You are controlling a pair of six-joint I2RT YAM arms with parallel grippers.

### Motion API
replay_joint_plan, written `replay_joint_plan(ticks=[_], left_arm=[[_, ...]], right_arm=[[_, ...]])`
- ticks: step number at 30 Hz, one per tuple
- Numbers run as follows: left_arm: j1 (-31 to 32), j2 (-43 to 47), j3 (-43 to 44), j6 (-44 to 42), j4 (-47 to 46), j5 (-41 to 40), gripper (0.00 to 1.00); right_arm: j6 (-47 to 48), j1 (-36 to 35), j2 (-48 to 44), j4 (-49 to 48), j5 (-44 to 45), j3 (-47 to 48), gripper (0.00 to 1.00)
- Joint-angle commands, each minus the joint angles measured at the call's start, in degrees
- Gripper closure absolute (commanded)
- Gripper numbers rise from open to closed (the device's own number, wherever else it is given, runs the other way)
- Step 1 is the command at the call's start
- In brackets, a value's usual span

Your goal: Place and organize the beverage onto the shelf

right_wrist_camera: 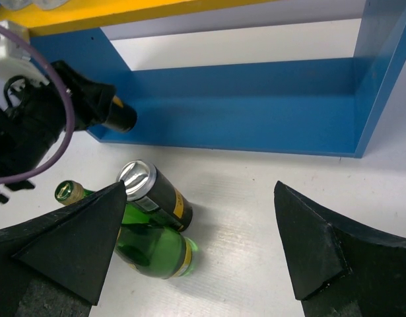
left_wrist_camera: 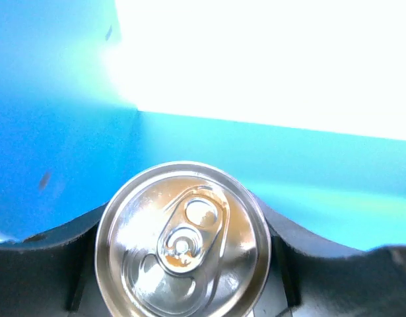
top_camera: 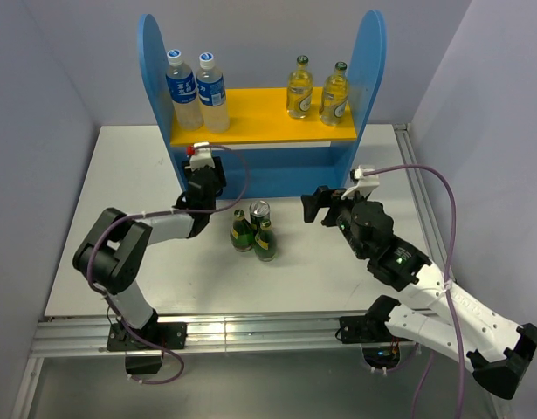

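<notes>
Pinches a silver-topped can (left_wrist_camera: 183, 241) in the left gripper (top_camera: 203, 171) at the lower left corner of the shelf (top_camera: 369, 78), holds the right gripper (right_wrist_camera: 201, 198) spread wide before it.

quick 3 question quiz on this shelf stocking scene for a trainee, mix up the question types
1. True or false: the right gripper is shut on a green bottle.
2. What is the left gripper clamped on? A) a silver-topped can B) a pale-yellow bottle C) nothing
3. How many drinks sit on the table in front of the shelf, held by neither gripper?

Key
1. False: its jaws are open and empty.
2. A: the can is held at the left end of the lower compartment.
3. Three: two green bottles and a loose can.
</notes>
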State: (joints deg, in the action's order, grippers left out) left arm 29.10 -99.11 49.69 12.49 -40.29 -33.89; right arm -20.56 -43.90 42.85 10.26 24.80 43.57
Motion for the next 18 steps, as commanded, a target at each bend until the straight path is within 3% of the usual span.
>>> replay_joint_plan(ticks=[1, 9, 18], left_arm=[[-0.01, 5.33, -3.72, 2.89, -4.26, -1.53, 1.00], [-0.10, 3.05, -3.73, 1.05, -6.55, -2.24, 1.00], [-1.68, -4.24, 4.35, 0.87, -4.45, -3.02, 1.00]], right_arm=[[-0.01, -0.31, 0.04, -1.91, 0.69, -0.24, 0.01], [-0.19, -0.40, -0.66, -1.91, 0.60, -0.51, 0.01], [-0.27, -0.57, -0.66, -1.56, 1.13, -0.68, 0.01]])
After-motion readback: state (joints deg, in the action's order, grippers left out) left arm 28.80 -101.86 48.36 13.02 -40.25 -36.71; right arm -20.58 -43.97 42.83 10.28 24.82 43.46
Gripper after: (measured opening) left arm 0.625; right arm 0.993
